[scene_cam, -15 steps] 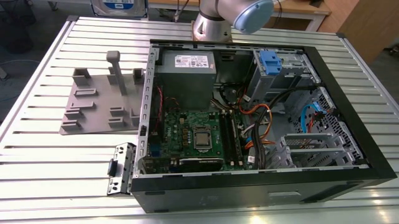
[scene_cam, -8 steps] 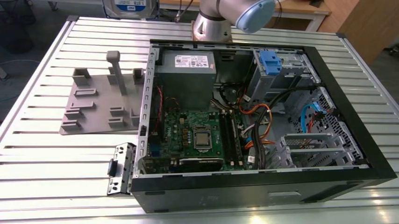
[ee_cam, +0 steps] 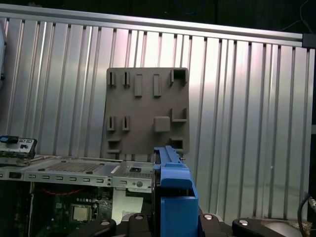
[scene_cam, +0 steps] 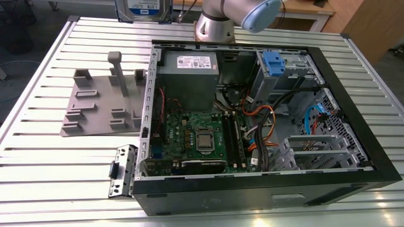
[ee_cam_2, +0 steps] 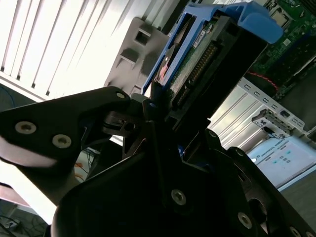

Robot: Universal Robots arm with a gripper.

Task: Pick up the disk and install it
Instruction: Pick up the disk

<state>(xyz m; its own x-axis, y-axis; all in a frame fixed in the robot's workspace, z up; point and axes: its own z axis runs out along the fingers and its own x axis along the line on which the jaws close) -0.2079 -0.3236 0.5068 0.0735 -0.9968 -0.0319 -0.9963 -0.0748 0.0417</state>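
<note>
- Firmly clenched, the claw [ee_cam_2: 168, 111] grips the disk [ee_cam_2: 207, 49] by its blue frame, as the second wrist view shows.
- In the exterior view the disk is held up near the table's [scene_cam: 50, 165] far edge, apart from the open computer case [scene_cam: 353, 137].
- A grey tray [scene_cam: 101, 106] lies beside the case.

Counted from my remote station: one of each.
I see one disk [scene_cam: 144, 8], one gripper [ee_cam_2: 180, 116], one open computer case [scene_cam: 252, 194], one grey metal box [scene_cam: 187, 80] inside it, one blue tab [scene_cam: 273, 64], one grey moulded plate [scene_cam: 94, 109] and one desk [scene_cam: 38, 156].
</note>
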